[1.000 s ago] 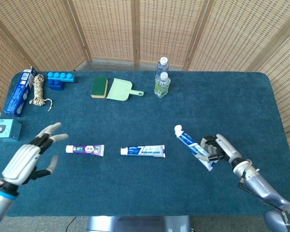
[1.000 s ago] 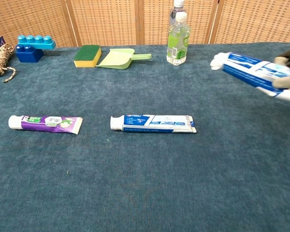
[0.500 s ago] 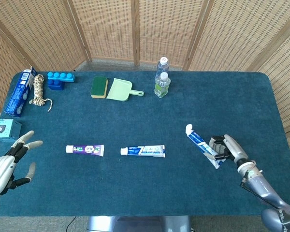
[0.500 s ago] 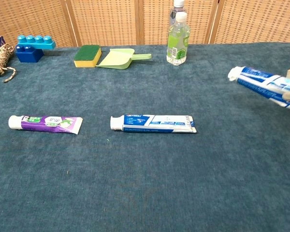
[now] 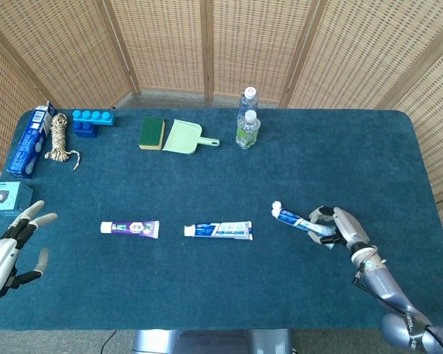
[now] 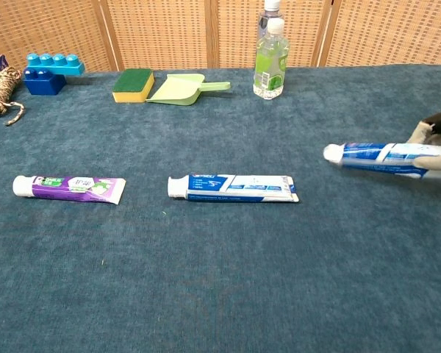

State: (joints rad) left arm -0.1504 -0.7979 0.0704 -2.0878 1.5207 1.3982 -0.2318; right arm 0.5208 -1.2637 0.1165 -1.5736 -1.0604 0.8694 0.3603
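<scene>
Pinching the blue toothpaste tube (image 5: 299, 221) by its tail, the right hand (image 5: 341, 227) could let it swing; left hand (image 5: 6, 252) spread near the table's left edge.

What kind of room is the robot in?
Probably a robot practice room, not a home: a table with blue cloth, wicker screens around it, and odd things laid out, like toothpaste tubes and a toy block.
</scene>
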